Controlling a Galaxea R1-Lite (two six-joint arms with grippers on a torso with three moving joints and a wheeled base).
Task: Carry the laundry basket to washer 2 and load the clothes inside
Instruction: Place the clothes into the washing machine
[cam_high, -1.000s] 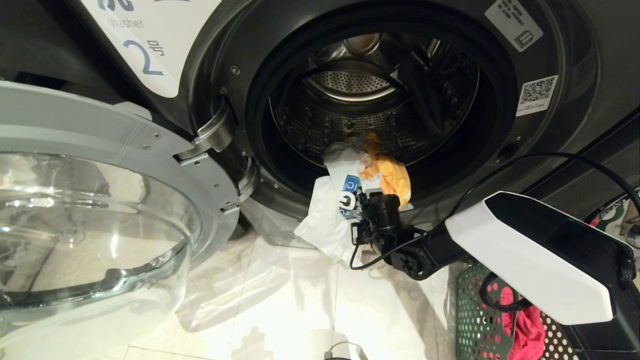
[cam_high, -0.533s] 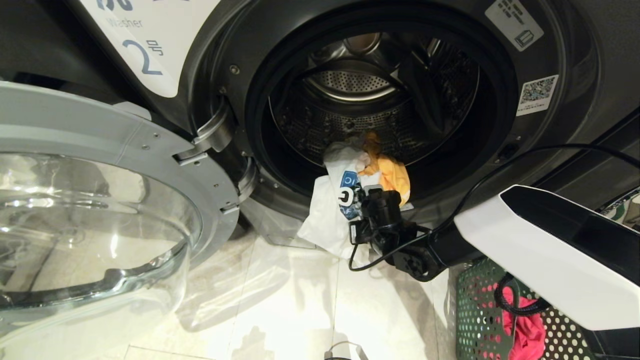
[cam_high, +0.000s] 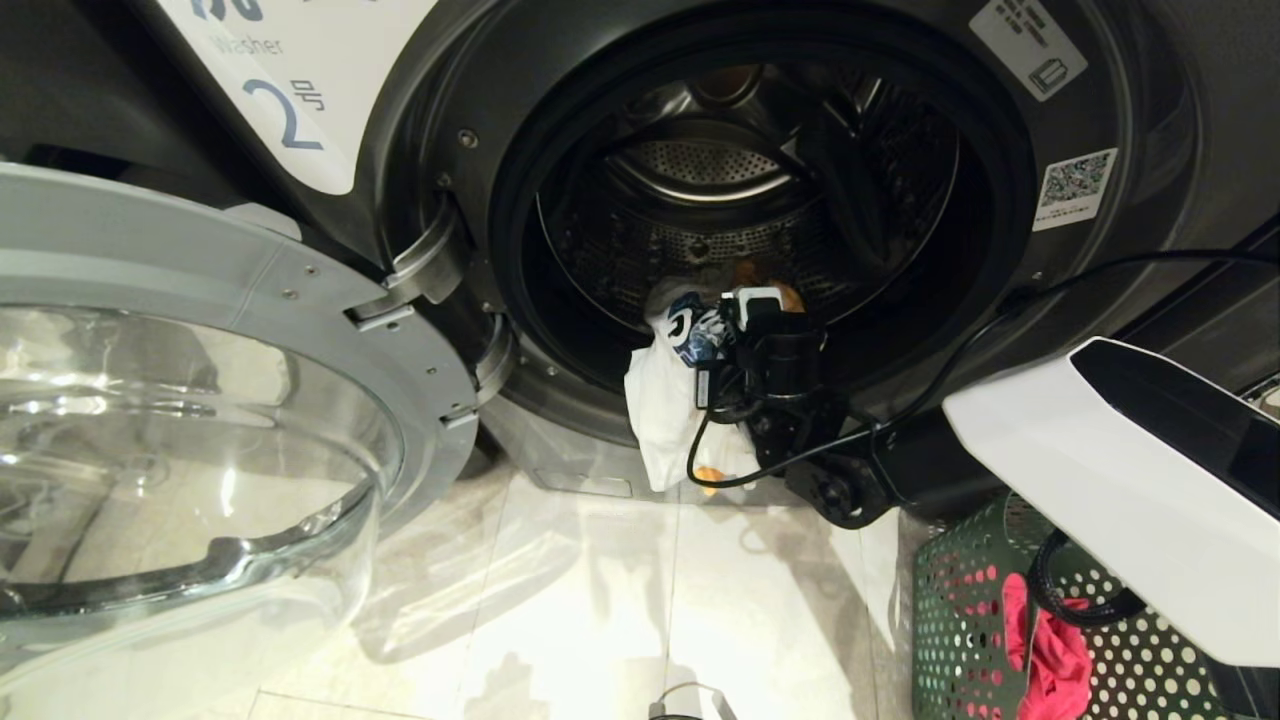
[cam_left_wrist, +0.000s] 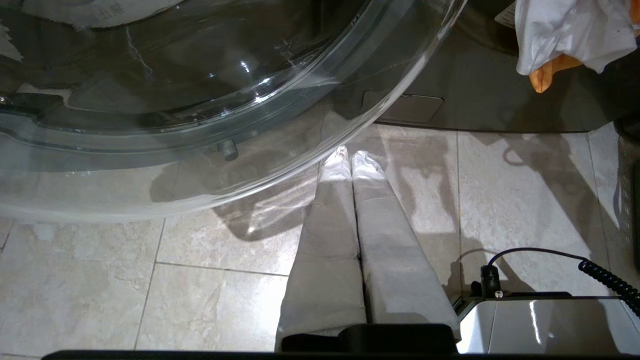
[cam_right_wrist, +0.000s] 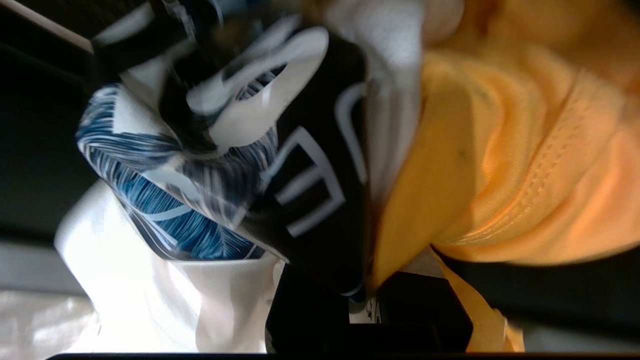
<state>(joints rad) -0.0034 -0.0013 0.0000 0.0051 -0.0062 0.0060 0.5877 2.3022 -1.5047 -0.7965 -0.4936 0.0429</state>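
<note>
Where it hangs, the white garment (cam_high: 662, 400) bunches.

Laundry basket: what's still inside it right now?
Through the laundry basket wall's holes and over its rim, a bright red garment shows. The right arm covers much of the basket, so anything else inside can't be seen.

We see the right gripper (cam_high: 735, 305) now closed on the white garment (cam_high: 660, 400), risen toward twelve o'clock into the washer 2 (cam_high: 1100, 90) opening. The yellow-orange garment (cam_high: 785, 296) is mostly hidden behind it; the white cloth hangs shorter.
</note>
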